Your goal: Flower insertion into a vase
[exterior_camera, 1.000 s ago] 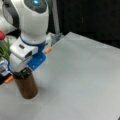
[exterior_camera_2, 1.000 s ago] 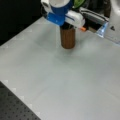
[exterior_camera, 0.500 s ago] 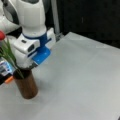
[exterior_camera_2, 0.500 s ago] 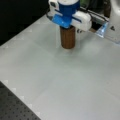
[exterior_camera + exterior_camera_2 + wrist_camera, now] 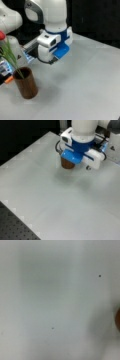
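Flower (image 5: pixel 7 53), red head, green stem, stands in brown vase (image 5: pixel 26 85) on table (image 5: pixel 82 85), a front view's left; insertion looks done. Claw (image 5: pixel 47 58) hangs above table, right of vase, apart, holding nothing seen; opening: cannot tell. Wrist view: vase edge (image 5: pixel 117 318) at right.

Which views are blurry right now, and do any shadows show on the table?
Wrist view: almost featureless grey table, only a brown sliver of the vase at the right edge. In a front view, the vase and the flower are soft; a faint shadow lies beside the vase. In a front view, the gripper hides most of the vase.
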